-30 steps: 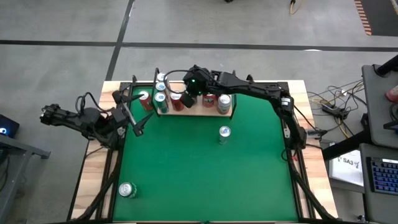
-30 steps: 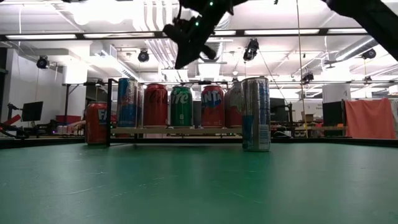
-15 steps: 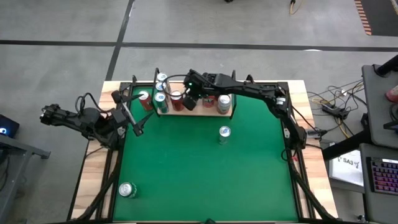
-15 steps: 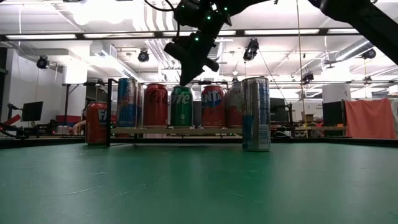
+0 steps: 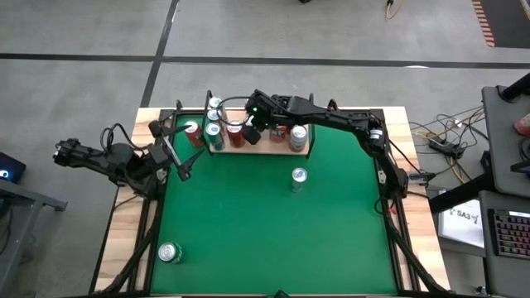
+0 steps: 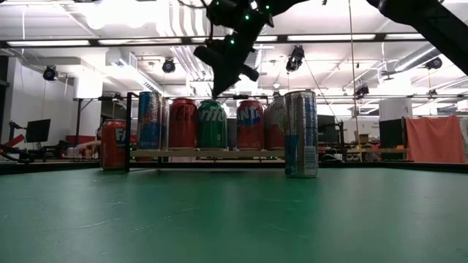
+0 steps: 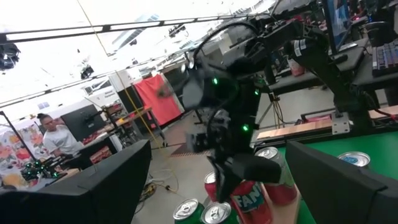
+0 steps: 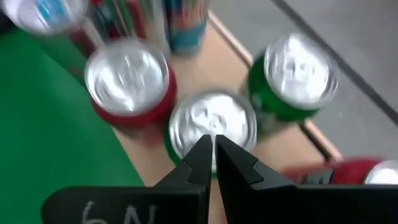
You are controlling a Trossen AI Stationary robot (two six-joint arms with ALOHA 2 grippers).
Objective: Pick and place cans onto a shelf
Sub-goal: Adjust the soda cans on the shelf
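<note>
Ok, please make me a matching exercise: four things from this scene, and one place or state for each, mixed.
1. left jaws
2. right jaws
3. green can
4. silver-blue can

a. shut, over the cans on the shelf
b. standing on the shelf
c. open, at the left edge of the table
d. on the green table, in front of the shelf

Pairs: 1-c, 2-a, 3-b, 4-d
</note>
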